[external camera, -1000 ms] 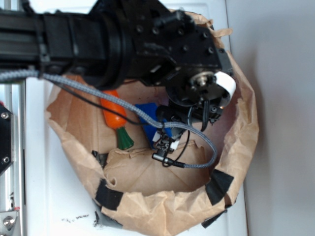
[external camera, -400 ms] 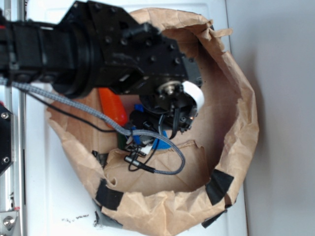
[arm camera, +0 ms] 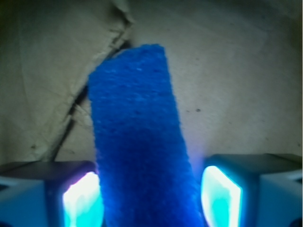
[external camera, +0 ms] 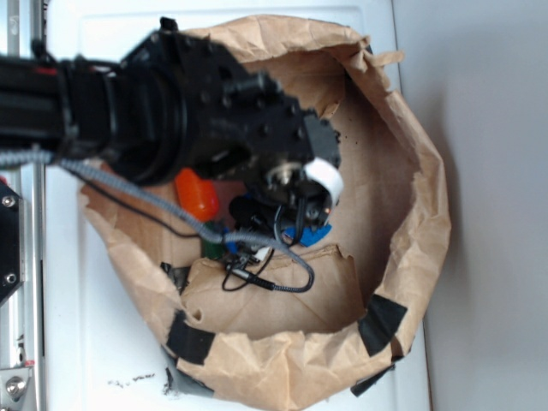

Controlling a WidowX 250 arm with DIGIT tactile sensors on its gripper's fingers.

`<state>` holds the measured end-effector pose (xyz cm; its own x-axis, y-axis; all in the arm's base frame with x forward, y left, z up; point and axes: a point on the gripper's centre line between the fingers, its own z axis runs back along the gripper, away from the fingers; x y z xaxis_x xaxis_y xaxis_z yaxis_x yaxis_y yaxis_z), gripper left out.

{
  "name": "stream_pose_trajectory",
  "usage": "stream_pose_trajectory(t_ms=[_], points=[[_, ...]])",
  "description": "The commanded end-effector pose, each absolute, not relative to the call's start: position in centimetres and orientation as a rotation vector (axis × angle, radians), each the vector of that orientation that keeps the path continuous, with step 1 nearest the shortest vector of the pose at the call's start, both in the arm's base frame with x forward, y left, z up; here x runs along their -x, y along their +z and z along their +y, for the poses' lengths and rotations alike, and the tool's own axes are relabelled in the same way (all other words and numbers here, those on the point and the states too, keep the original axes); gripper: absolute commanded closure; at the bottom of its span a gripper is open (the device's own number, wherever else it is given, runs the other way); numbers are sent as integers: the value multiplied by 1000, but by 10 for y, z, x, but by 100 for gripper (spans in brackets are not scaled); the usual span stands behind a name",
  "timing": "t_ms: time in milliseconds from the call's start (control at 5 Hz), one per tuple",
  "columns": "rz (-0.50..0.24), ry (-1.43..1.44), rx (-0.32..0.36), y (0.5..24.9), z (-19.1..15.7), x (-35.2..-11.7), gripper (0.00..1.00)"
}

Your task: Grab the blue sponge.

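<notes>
The blue sponge lies flat on brown paper and runs away from me between my two fingers. In the wrist view my gripper is open and straddles its near end: the left pad is against the sponge and the right pad stands a sliver off it. From the exterior view only a blue corner of the sponge shows under the gripper, low inside the paper bag.
An orange toy carrot lies just left of the gripper, its green top half hidden by cables. The crumpled brown paper bag wall rings everything, with black tape patches on its rim. A paper fold rises close by.
The arm has swung left and dropped lower into the bag. It now covers most of the sponge and carrot, which showed more fully a second ago.
</notes>
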<state>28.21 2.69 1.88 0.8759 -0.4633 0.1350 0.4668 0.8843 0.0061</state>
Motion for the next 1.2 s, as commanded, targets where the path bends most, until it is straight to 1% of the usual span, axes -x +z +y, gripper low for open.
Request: stream_pose_trajectory(t_ms=[0,200,400,600,800,1000], points=[[-190,-489,12,30,18,-283,100],[-199,-477,56,48,18,-277,100],[-213,-440,113,84,28,-265,100],[-261,-410,206,126,43,-261,98],[-269,-396,272,142,50,-264,100],[-305,-413,206,139,41,-257,100]])
